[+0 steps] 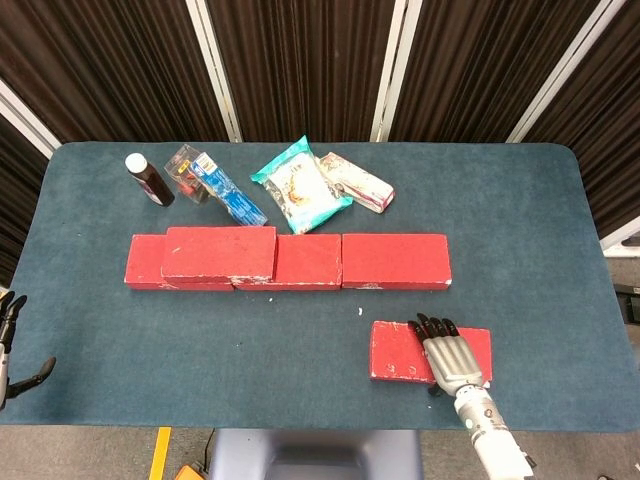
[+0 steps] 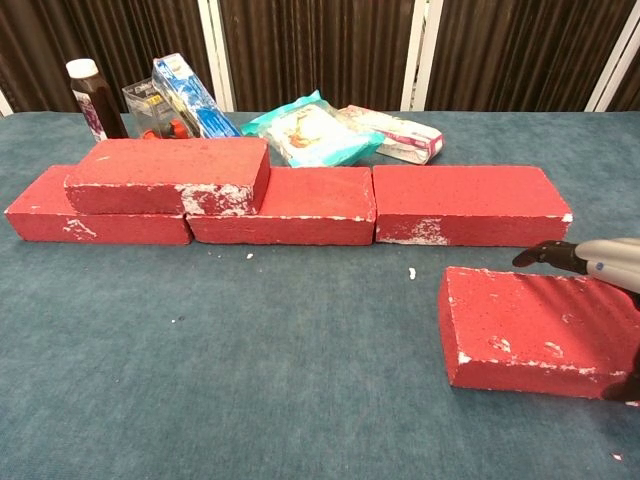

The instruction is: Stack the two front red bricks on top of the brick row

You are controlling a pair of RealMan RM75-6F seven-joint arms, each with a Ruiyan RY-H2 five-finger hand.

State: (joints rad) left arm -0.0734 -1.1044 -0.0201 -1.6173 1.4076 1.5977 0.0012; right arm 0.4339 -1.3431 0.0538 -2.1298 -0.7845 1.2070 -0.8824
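- Brick row [image 1: 290,262]: three red bricks laid end to end across the middle of the blue-covered bench [image 1: 540,230]. This row serves as the landmark for all positions below.
- Stacked brick [image 1: 220,254]: one red brick already lies flat on top of the row, over its left part and bridging the joint between the left and middle bricks. Its front face shows white scuffing.
- Front brick [image 1: 400,350]: one red brick lies flat on the bench in front of the row's right end, apart from the row, with white chips along its near edge.
- Right hand [image 1: 450,352]: positioned over the right part of the front brick, palm down, dark fingertips pointing toward the row. Fingers are extended and slightly apart; nothing is gripped. In the chest view the fingertips [image 2: 545,255] sit above the brick's far edge; whether they touch it cannot be determined.
- Left hand [image 1: 12,345]: at the bench's near edge, well to the left of the row and in front of it, only partly in frame. Fingers spread, holding nothing.
- Behind the row, left to right: a dark bottle [image 1: 148,180] with a white cap, a clear plastic container [image 1: 185,172], a blue box [image 1: 228,190] lying slantwise, a teal packet [image 1: 300,186], and a pink-and-white packet [image 1: 356,181].
- Small white crumbs [image 1: 360,312] lie on the bench between the row and the front brick.
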